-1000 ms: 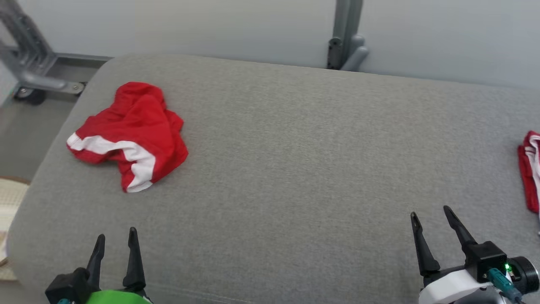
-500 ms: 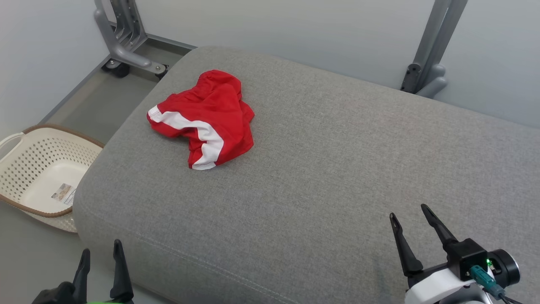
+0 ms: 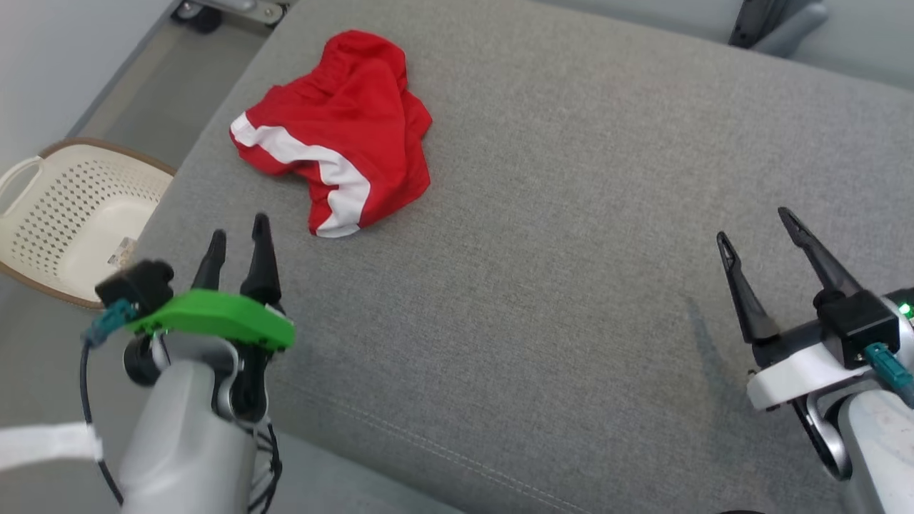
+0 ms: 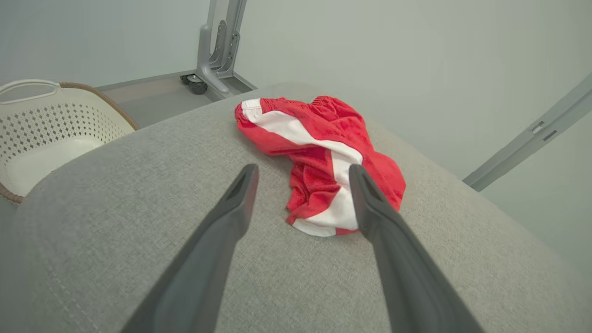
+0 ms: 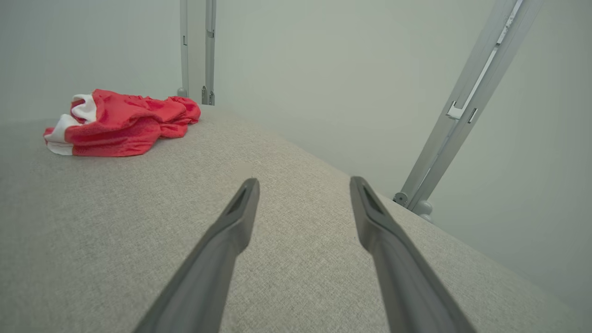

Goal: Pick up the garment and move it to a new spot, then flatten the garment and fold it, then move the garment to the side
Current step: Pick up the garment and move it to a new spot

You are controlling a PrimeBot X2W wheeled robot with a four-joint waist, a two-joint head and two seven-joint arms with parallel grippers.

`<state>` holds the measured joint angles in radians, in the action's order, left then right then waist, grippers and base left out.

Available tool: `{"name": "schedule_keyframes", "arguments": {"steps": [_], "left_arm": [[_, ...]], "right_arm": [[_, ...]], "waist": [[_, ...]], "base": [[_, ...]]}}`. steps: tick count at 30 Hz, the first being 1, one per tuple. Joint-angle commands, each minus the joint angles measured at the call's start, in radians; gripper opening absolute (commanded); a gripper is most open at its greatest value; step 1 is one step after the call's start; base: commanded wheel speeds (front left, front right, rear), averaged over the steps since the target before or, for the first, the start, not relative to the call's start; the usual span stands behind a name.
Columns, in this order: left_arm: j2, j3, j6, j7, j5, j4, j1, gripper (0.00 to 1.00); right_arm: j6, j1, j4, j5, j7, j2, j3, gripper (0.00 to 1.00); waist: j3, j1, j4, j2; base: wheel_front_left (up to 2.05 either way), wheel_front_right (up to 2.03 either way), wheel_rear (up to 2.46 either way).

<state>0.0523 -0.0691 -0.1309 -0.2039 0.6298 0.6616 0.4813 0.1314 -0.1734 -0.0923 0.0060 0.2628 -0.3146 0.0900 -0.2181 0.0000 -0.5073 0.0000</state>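
the red garment (image 3: 343,114), with a broad white stripe running across it, lies crumpled on the far left part of the gray cushion (image 3: 557,257), close to the cushion's left edge and a little short of its far edge. it lies loose in a bunched heap, with one white-hemmed end pointing toward the near side, and nothing touches it. the left end effector (image 3: 239,228), under a green cover, hangs over the near left part of the cushion, just on the near side of the garment. its two dark fingers stand spread apart and point at the cloth, with nothing held between them. in the left wrist view the garment's near end shows in the gap between the fingers, and the right-hand finger overlaps the white hem in the picture, but the tips look clear of the cloth. the right end effector (image 3: 753,223), on a white mount, hangs over the near right part of the cushion, well apart from the garment. its fingers are also spread wide and empty, with only bare gray fabric between them. in the right wrist view the garment sits far off to the left of the fingers. a cream basket (image 3: 64,207) with a perforated wall and a brown rim stands on the floor (image 3: 136,100) just left of the cushion. a gray metal frame (image 3: 782,21) stands beyond the cushion's far edge, against a pale wall.
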Motion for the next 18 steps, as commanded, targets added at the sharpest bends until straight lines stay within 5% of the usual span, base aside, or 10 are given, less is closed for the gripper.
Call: {"name": "schedule_keyframes", "arguments": {"steps": [1,14,15,16,17,18], "left_arm": [[0.009,-0.012,0.000,0.001,-0.001,0.009,0.050,1.00],[0.062,-0.183,0.000,0.089,0.306,0.284,0.303,1.00],[0.067,-0.195,0.000,0.102,0.318,0.302,0.306,0.82],[0.073,-0.212,0.000,0.108,0.325,0.313,0.305,0.20],[0.075,-0.226,0.000,0.107,0.340,0.310,0.301,0.00],[0.081,-0.238,0.000,0.104,0.353,0.303,0.297,0.00]], "right_arm": [[-0.001,-0.017,0.003,-0.003,0.002,-0.009,-0.001,1.00],[-0.002,-0.051,0.002,0.012,0.002,-0.024,0.016,1.00],[-0.002,-0.051,-0.001,0.012,0.002,-0.023,0.017,1.00],[-0.002,-0.052,-0.002,0.012,0.002,-0.020,0.015,1.00],[-0.001,-0.053,-0.004,0.013,0.002,-0.016,0.015,1.00],[-0.001,-0.053,-0.005,0.014,0.002,-0.010,0.016,1.00]], "waist": [[-0.225,0.0000,0.108,0.0000],[-0.307,0.0000,0.180,0.0000],[-0.303,0.0000,0.184,0.0000],[-0.296,0.0000,0.188,0.0000],[-0.288,0.0000,0.193,0.0000],[-0.279,0.0000,0.197,0.0000]], "base": [[0.00,0.00,0.00],[0.00,0.00,0.00],[0.00,0.00,0.00],[0.00,0.00,0.00],[0.00,0.00,0.00],[0.00,0.00,0.00]]}}
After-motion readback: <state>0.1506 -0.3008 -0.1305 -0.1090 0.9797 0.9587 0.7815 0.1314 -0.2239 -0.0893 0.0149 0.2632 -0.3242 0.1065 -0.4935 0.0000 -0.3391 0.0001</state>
